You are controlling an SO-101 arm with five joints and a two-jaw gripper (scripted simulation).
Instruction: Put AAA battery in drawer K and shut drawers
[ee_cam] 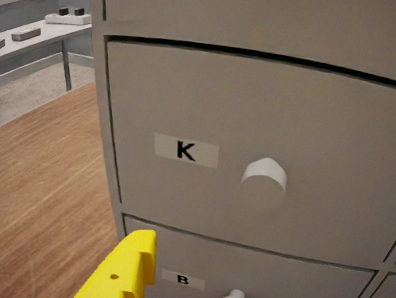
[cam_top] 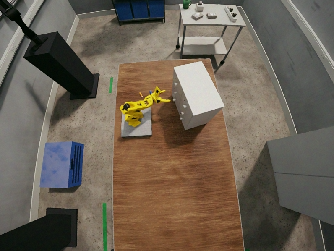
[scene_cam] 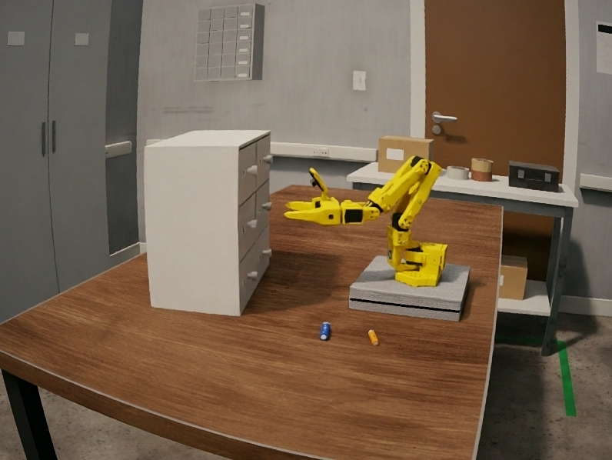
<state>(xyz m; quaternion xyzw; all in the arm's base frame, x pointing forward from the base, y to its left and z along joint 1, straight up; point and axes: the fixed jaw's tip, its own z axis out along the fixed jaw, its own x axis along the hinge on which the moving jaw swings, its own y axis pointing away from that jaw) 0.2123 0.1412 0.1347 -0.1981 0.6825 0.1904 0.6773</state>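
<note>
The half-open gripper (cam_top: 167, 95) (scene_cam: 285, 209) (ee_cam: 117, 265) holds nothing and stands off the front of the chest (cam_top: 197, 86) (scene_cam: 192, 218), its jaws level. The chest is upright near one corner of the bench (cam_top: 172, 189) (scene_cam: 197, 376), where the short edge nearest the wheeled cart (cam_top: 213, 22) meets the long edge opposite the arm. The slimmer orange battery (cam_top: 140, 94) (scene_cam: 373, 338), judged to be the AAA, lies on the bench between the arm's base and that short edge, toward the arm's own long edge; the thicker blue battery (cam_top: 151, 92) (scene_cam: 324, 330) lies beside it and is to remain on the bench. The K drawer (scene_cam: 248, 210) (ee_cam: 200, 110) appears shut. The step in hand is judged to be opening it. Center the jaws on the K knob (scene_cam: 251, 223) (ee_cam: 265, 185), advance until they straddle it, then close. Draw straight out, square to the drawer front, slowly; a skewed pull may bind the drawer or turn the chest. Stop at a partial opening sufficient for the battery, as no stop retains the drawer. Keep the lower finger off the B drawer (ee_cam: 270, 272).
</note>
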